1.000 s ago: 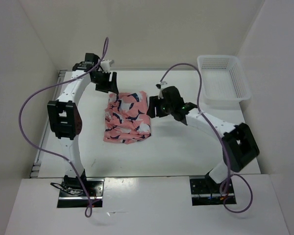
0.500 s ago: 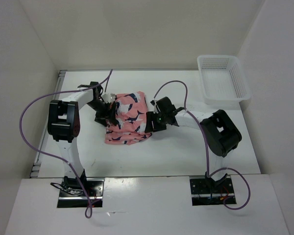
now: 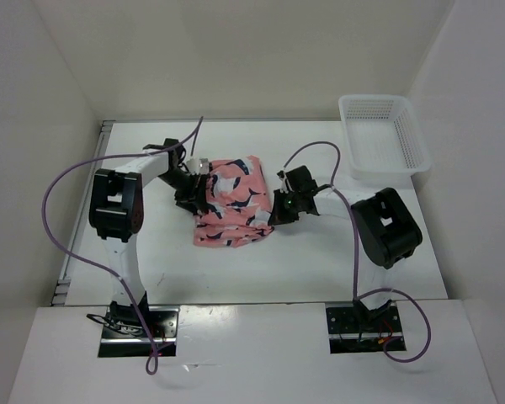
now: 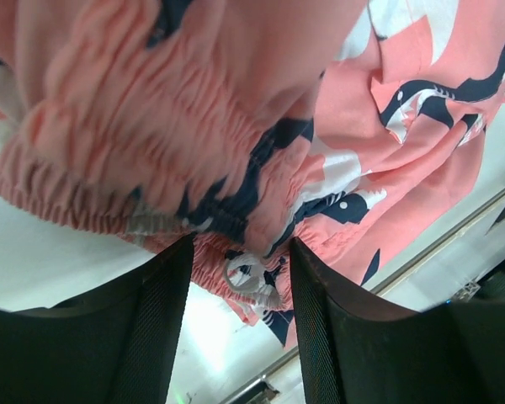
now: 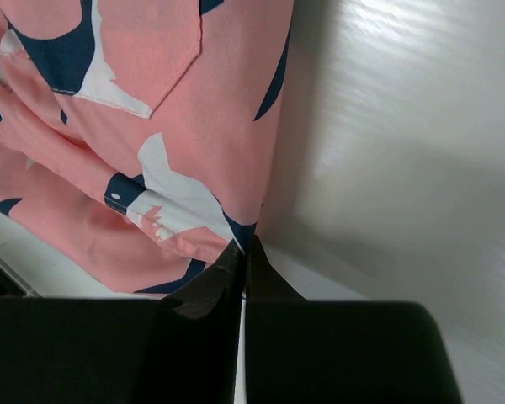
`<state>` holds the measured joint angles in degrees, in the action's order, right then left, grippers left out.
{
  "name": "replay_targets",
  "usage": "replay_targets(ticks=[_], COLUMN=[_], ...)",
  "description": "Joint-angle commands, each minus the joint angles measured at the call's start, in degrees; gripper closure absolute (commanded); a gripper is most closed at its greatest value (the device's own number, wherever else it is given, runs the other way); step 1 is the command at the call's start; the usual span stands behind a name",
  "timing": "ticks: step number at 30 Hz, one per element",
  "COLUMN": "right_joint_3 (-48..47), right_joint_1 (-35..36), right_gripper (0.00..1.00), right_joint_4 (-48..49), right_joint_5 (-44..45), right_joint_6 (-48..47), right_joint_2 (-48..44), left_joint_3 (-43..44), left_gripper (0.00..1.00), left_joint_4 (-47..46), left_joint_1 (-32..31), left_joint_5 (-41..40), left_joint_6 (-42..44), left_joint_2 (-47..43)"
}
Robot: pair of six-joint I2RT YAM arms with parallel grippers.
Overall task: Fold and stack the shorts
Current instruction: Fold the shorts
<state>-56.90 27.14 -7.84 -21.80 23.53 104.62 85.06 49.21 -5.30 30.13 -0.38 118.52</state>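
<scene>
The coral-pink shorts (image 3: 231,202) with navy and white whale shapes lie bunched in the middle of the table. My left gripper (image 3: 194,195) is at their left edge. In the left wrist view its jaws (image 4: 236,286) stand apart, with the gathered elastic waistband of the shorts (image 4: 236,109) and a cord loop at the tips. My right gripper (image 3: 278,215) is low at the right edge of the heap. In the right wrist view it (image 5: 246,244) is shut, and the navy hem corner of the shorts (image 5: 151,126) runs into the tips.
A white mesh basket (image 3: 383,139) stands at the back right of the table. White walls close in the back and both sides. A metal rail runs along the table's left edge (image 3: 71,252). Purple cables arch above both arms.
Both grippers dropped onto the shorts' edges. The right gripper closed on the hem, and the left jaws narrowed. The heap shifted slightly right.
</scene>
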Motion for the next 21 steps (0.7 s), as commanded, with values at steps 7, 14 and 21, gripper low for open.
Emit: replay_targets(ticks=[7,14,21], right_joint_3=[7.4,5.0,-6.1], right_joint_1=[-3.2,-7.5,-9.7], right_gripper=[1.0,0.5,0.0], right_joint_4=[-1.3,-6.0,-19.4], right_joint_5=[4.6,5.5,18.7], right_joint_6=[2.9,-0.4,-4.4], right_joint_2=[-11.5,-13.7,-25.9], left_joint_3=[8.6,8.9,19.1], left_gripper=[0.41,0.27,0.0], left_joint_4=[-5.3,-4.7,0.1], left_joint_1=[-7.2,-7.2,-1.9], left_joint_5=[3.3,2.7,-1.1], left_joint_6=[0.4,0.4,0.4], left_joint_2=[5.5,3.1,-3.6])
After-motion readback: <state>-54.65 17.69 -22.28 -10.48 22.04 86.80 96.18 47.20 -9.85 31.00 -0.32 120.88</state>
